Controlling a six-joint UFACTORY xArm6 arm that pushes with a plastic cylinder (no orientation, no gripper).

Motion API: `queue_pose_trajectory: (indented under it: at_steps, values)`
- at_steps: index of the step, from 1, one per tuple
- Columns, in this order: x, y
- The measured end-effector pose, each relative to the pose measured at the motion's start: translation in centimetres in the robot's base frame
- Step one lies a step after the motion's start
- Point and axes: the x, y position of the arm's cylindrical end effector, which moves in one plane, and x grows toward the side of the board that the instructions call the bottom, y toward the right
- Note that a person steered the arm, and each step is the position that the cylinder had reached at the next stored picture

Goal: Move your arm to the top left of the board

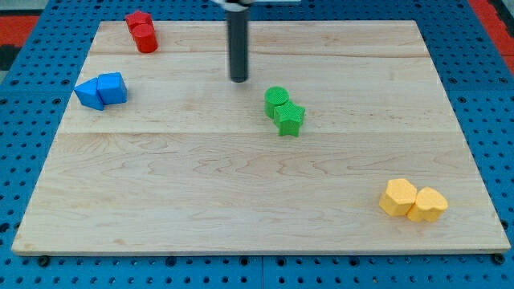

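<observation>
My tip (239, 79) rests on the wooden board (201, 193), in the upper middle of the view. Two red blocks (142, 32) sit touching each other at the view's top left, well left of the tip. Two blue blocks (102, 91) lie together at the left edge, below the red ones. A green cylinder (277, 100) and a green star (290, 119) touch each other just right of and below the tip. Two yellow blocks (413, 201) sit together at the view's bottom right.
The board lies on a blue pegboard surface (32, 96) that shows on all sides. A red strip (20, 16) shows at the view's top left corner.
</observation>
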Motion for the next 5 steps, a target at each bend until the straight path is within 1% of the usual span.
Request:
queue_pose_trajectory:
  at_steps: [2,3,5]
  values:
    - [-2.7,-14.6]
    - [-6.0,-17.7]
    - [-12.1,-21.7]
